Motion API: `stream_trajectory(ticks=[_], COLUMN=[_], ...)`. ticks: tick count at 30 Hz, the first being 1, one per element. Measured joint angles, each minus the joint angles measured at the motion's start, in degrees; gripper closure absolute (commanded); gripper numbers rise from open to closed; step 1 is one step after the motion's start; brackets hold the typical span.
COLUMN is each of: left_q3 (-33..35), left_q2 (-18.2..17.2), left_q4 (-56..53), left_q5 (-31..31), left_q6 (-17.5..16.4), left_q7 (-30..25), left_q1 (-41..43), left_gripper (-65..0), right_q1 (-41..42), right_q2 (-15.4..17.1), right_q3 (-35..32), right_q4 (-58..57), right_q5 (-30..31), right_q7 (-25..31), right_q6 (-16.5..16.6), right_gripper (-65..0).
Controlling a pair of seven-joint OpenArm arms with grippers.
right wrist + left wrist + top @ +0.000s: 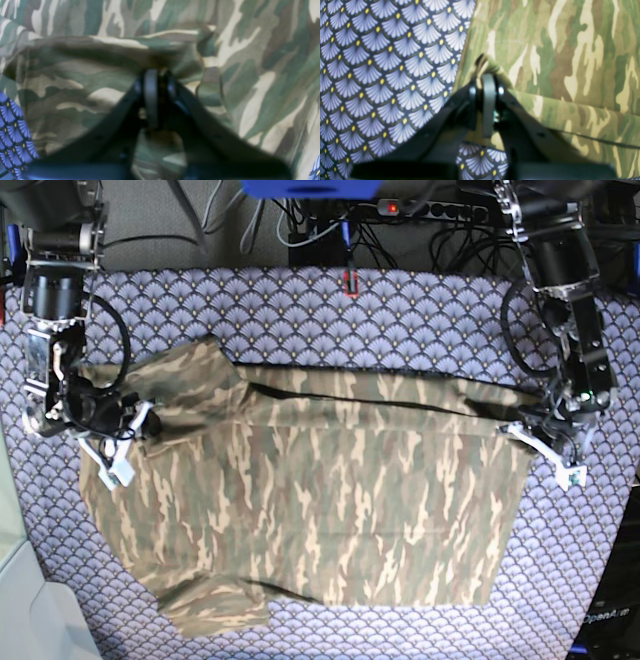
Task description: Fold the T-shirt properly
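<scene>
camo t-shirt (320, 510) flat on patterned worktop (300, 310), long axis between arms; left fingers (488, 75) clamped on hem corner, right fingers (151, 75) clamped on shoulder fold.

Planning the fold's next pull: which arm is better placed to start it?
Neither clearly: both claws are shut on the T-shirt. The left claw pinches its hem corner beside the patterned cloth; the right claw pinches bunched fabric near the sleeve. They should lift together.

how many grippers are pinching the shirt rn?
2. The left gripper is shut on the T-shirt at its edge beside the patterned cloth; the right gripper is shut on a bunched fold at the opposite end.
</scene>
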Motion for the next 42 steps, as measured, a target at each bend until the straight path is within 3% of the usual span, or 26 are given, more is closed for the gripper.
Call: stream_trajectory(ticks=[29, 37, 42], left_q3=[0.0, 0.0, 0.0], left_q2=[0.0, 0.0, 0.0], left_q4=[0.0, 0.0, 0.0], left_q5=[0.0, 0.0, 0.0], left_q6=[0.0, 0.0, 0.0], left_q7=[0.2, 0.2, 0.2], left_q1=[0.0, 0.0, 0.0], left_gripper=[-0.5, -0.5, -0.5], right_q1=[4.0, 4.0, 3.9], right_q2=[2.0, 2.1, 2.1], right_q3=[0.2, 0.2, 0.2], right_q4=[4.0, 3.3, -1.2], right_q5=[0.2, 0.4, 0.1], right_q7=[-1.0, -1.0, -0.5], right_q6=[0.0, -0.4, -0.1], right_gripper=[-0.2, -21.1, -25.2])
